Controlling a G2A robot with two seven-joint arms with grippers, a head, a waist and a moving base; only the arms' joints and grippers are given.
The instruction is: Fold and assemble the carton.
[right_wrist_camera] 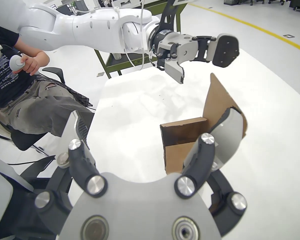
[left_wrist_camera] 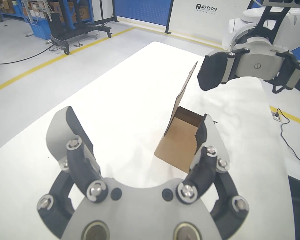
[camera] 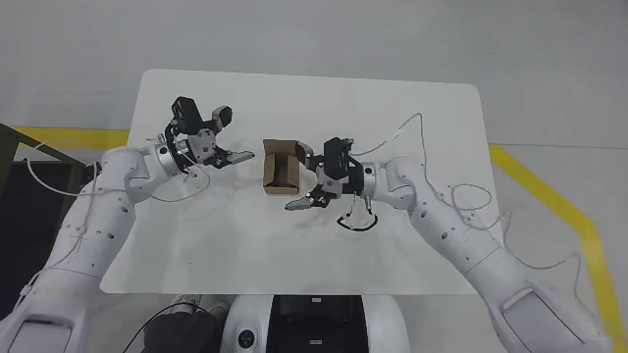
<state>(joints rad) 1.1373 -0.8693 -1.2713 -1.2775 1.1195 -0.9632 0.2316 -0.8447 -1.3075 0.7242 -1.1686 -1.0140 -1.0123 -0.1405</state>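
A brown cardboard carton [camera: 281, 166], open and with one flap raised upright, is seen standing near the middle of the white rectangular table [camera: 412, 108]. It is flanked by both claws. The left gripper [camera: 234, 137] is held just to its left with the fingers spread wide. The right gripper [camera: 302, 178] is held at its right side, likewise spread, with one finger [right_wrist_camera: 227, 126] placed close against the raised flap. Whether they are touching cannot be told.
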